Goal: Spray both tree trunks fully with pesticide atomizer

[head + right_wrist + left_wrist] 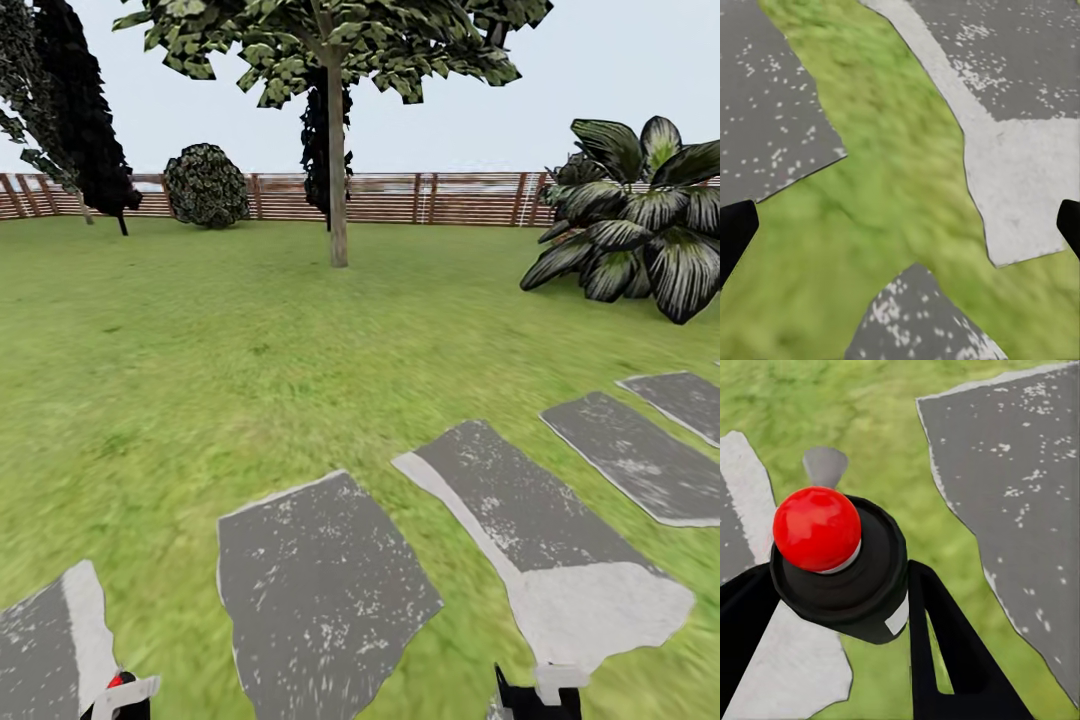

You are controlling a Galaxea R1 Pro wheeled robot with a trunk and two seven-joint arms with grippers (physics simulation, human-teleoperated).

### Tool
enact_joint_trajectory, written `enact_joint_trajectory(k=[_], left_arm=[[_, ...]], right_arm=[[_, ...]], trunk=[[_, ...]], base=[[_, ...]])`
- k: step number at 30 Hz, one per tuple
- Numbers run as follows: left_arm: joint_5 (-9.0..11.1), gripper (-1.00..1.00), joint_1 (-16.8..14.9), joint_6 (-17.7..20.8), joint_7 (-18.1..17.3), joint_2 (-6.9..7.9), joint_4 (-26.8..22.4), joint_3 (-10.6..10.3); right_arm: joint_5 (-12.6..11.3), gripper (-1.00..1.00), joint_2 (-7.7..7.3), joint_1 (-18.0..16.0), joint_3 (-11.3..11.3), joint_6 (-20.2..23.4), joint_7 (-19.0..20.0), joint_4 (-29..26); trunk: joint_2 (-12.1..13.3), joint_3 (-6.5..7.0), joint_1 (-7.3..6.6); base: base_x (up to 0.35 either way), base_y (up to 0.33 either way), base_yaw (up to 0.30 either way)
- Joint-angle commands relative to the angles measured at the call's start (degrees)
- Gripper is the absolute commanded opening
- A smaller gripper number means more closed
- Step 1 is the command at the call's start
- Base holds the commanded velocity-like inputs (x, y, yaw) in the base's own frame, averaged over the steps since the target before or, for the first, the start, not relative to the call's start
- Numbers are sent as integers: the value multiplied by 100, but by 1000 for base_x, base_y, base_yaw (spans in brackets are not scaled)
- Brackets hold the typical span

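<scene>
My left gripper (840, 611) is shut on the pesticide atomizer (844, 577), a dark bottle with a round red top and a white label, held above grass and stepping stones. In the head view its red top (118, 682) peeks over the left gripper (122, 703) at the lower edge. My right gripper (900, 225) is open over grass, its black fingertips (735, 232) wide apart; it also appears low in the head view (540, 697). One tree (330, 40) with a pale straight trunk (338, 175) stands far ahead on the lawn. The floor and pesticide are in view.
Several flat grey stepping stones (320, 590) cross the grass just ahead of me. A large striped-leaf plant (640, 215) stands at the right, a round bush (205, 185) and near-black trees (85, 110) at the back left. A brown slat fence (440, 198) closes the lawn.
</scene>
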Motion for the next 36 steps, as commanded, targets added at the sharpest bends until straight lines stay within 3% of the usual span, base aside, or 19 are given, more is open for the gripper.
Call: enact_joint_trajectory(k=[1,36], left_arm=[[30,-100,-3,-17,-1,1,2,-6],[30,-100,-2,-17,-1,1,-13,-6]], right_arm=[[6,100,0,-2,0,-17,-10,5],[5,100,0,-2,3,-17,-10,-3]], trunk=[[-2,-5,2],[-2,-5,2]], base=[[338,0,0],[338,0,0]])
